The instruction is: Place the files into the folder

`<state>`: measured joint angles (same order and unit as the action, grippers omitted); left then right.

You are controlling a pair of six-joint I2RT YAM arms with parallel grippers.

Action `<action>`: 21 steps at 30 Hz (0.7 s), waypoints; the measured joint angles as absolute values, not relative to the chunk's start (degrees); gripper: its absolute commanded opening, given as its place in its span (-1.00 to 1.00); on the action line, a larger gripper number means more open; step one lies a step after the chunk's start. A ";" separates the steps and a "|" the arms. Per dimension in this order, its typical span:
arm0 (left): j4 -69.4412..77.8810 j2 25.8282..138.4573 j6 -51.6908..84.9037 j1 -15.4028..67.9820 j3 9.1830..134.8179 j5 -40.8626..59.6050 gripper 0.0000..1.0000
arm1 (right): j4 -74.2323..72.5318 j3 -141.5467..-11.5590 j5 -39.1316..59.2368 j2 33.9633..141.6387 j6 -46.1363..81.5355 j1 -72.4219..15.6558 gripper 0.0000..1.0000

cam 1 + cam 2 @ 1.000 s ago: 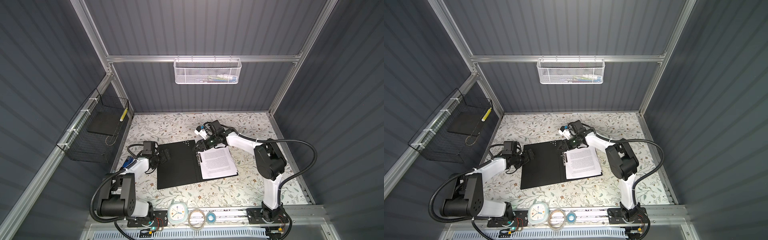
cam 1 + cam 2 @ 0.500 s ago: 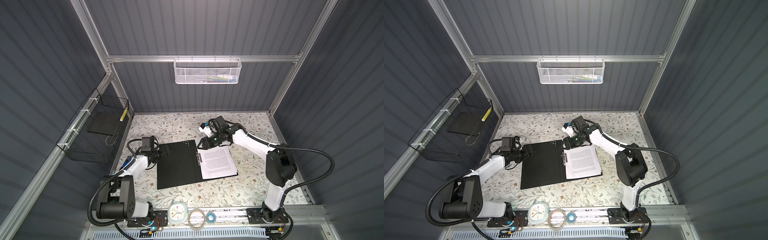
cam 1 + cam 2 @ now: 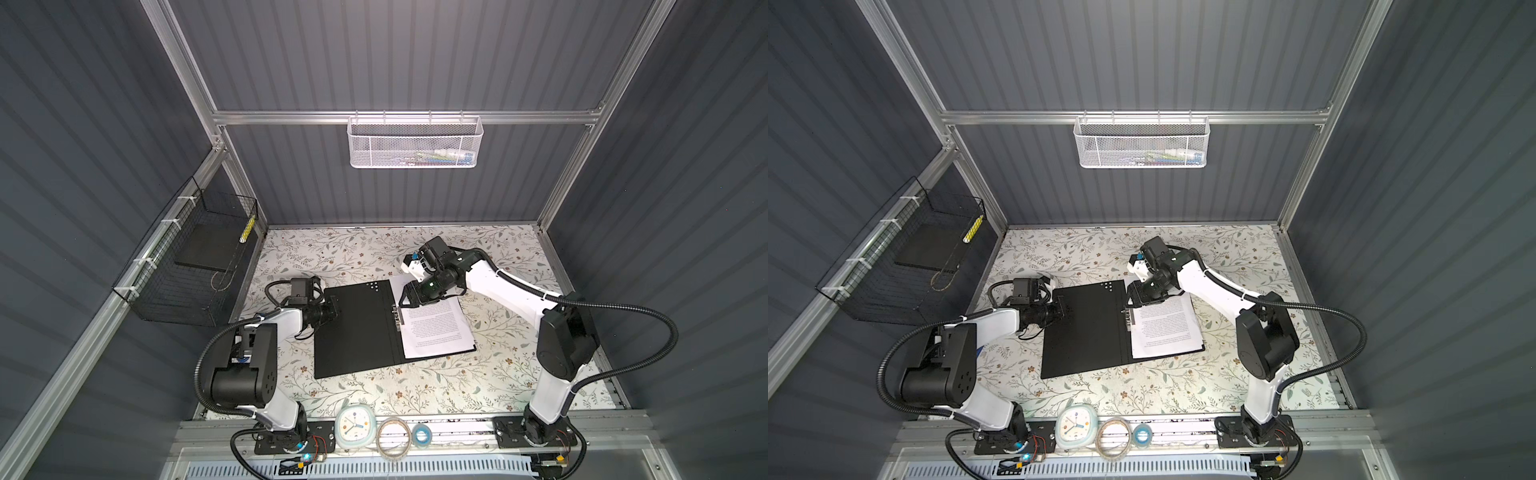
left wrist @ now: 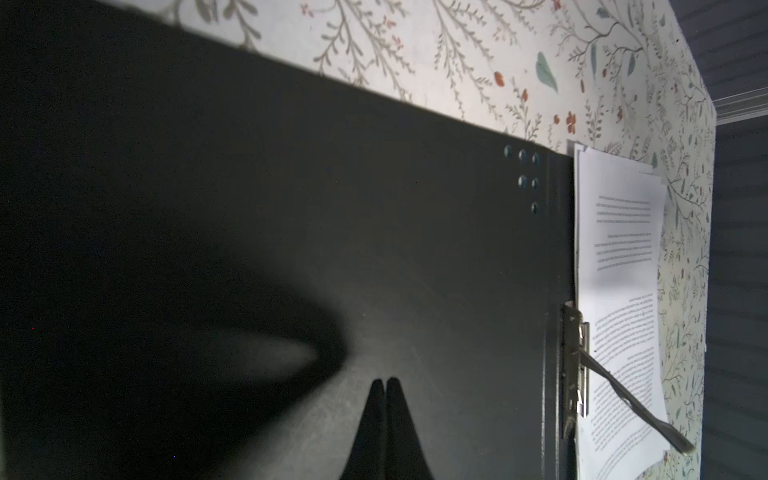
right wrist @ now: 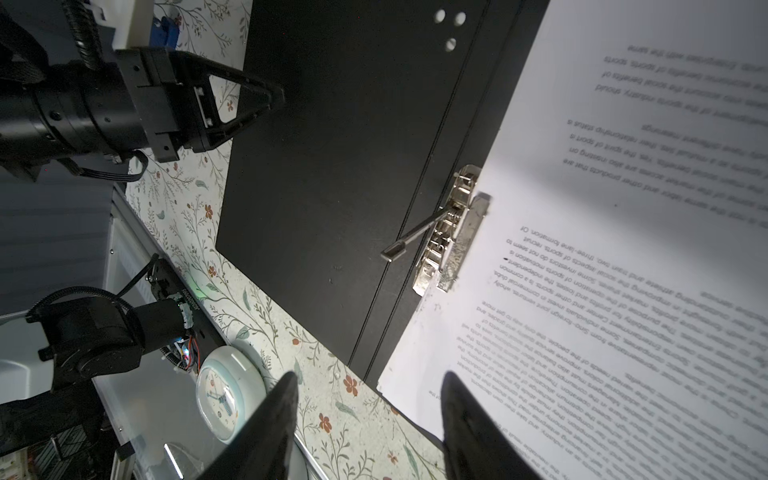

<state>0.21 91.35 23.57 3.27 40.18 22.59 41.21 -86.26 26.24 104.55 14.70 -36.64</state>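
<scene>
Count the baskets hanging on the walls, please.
2. A white mesh basket hangs on the back wall's rail; a black wire basket hangs on the left wall. No others show.

I see the flat open folder [image 3: 353, 328] black inside, white paper files [image 3: 436, 328] printed in black text, a cream floral tabletop [image 3: 415, 390].

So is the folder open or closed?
Open: the folder lies spread flat, black inside up, with the papers on its right half.
</scene>
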 measured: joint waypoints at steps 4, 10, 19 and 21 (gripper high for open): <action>0.99 92.58 23.57 3.27 39.72 22.52 -1.00 | 41.54 -87.18 25.39 105.45 15.49 -36.91 0.11; 2.46 93.25 23.55 3.27 39.72 21.87 -1.00 | 41.25 -89.36 23.22 109.08 17.23 -36.99 0.10; 4.62 94.30 23.57 3.27 39.83 21.43 -1.00 | 38.24 -89.21 21.78 109.36 21.04 -37.52 0.16; 5.58 94.83 23.57 3.27 39.99 21.63 -1.00 | 38.20 -89.23 21.76 109.49 21.23 -37.56 0.16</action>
